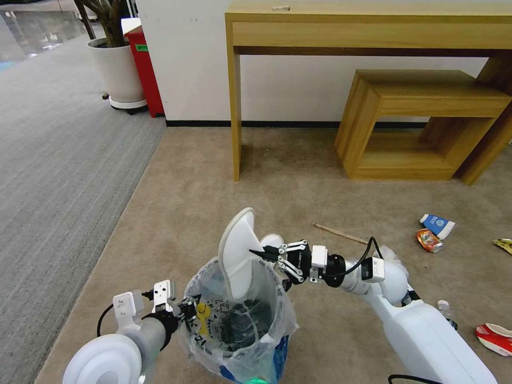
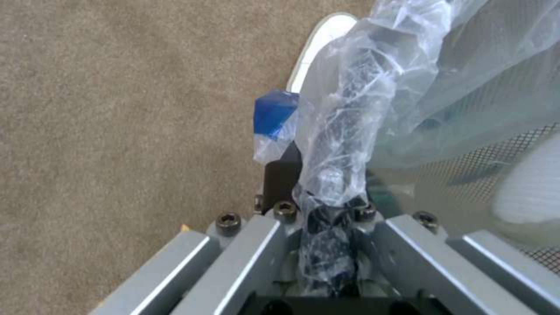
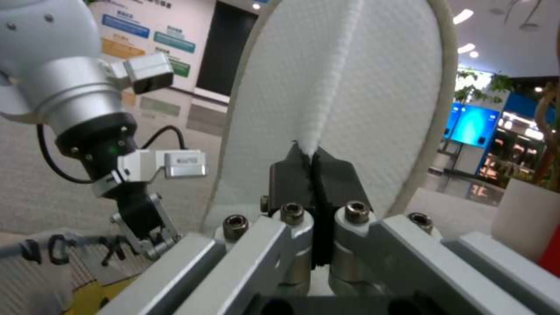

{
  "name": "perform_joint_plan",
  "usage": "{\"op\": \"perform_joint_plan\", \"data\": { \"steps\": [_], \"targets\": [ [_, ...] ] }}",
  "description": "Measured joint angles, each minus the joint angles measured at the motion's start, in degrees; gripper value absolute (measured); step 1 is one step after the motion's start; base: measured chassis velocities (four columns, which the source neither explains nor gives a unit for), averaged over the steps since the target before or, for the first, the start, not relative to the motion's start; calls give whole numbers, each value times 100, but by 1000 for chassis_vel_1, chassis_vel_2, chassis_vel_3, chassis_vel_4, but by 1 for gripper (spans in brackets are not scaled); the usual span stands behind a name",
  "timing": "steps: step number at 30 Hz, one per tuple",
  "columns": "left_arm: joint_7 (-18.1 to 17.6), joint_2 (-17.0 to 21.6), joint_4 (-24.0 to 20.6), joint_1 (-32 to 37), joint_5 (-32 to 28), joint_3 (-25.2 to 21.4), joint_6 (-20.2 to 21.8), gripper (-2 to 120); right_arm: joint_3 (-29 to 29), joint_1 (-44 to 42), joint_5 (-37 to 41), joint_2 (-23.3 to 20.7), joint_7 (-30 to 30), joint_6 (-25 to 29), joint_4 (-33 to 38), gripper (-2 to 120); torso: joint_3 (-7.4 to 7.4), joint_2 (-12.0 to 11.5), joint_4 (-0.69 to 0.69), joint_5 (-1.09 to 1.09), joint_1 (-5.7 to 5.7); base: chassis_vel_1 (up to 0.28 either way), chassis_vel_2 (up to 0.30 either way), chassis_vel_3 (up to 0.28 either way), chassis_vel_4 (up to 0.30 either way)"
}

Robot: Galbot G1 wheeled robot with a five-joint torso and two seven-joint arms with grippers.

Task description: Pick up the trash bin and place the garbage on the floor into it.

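The trash bin [image 1: 237, 325], dark with a crinkled clear bag, stands low in the head view. My left gripper [image 1: 186, 309] is shut on its near-left rim; in the left wrist view my left gripper [image 2: 327, 190] pinches rim and bag [image 2: 350, 100]. Over the bin's mouth my right gripper [image 1: 256, 252] is shut on a white slipper [image 1: 240, 256], which stands upright with its lower end inside the bin. In the right wrist view my right gripper [image 3: 314, 159] clamps the slipper [image 3: 350, 87] by its middle. A second slipper [image 1: 272, 240] lies just behind on the floor [image 1: 213, 202].
Garbage on the carpet to the right: a stick [image 1: 341, 233], a blue-white cup [image 1: 437, 225], a crushed orange can [image 1: 429, 240], a yellow wrapper [image 1: 504, 245], a red-white cup [image 1: 496, 338], a small bottle [image 1: 445, 308]. A wooden desk [image 1: 234, 106] and low bench [image 1: 421, 122] stand ahead; grey carpet [image 1: 58, 176] left.
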Motion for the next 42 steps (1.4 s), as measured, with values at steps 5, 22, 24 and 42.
{"op": "perform_joint_plan", "data": {
  "steps": [5,22,24,42],
  "targets": [
    [-9,-4,-23,12,-29,2,0,1,16,-101,-51,14,109,17,-4,5,0,0,0,0,0,0,0,0,0],
    [13,-9,-13,-11,-110,-19,0,1,44,-318,-2,-45,346,-18,144,67,0,0,0,0,-1,0,0,0,0],
    [15,-8,-4,-17,-111,-27,0,1,62,-330,11,-57,340,-26,158,74,0,0,0,0,0,0,0,0,0],
    [-542,-36,123,-322,3,-1351,0,1,1148,-1159,-326,239,4701,-878,826,100,0,0,0,-1,0,0,0,0,0]
  ]
}}
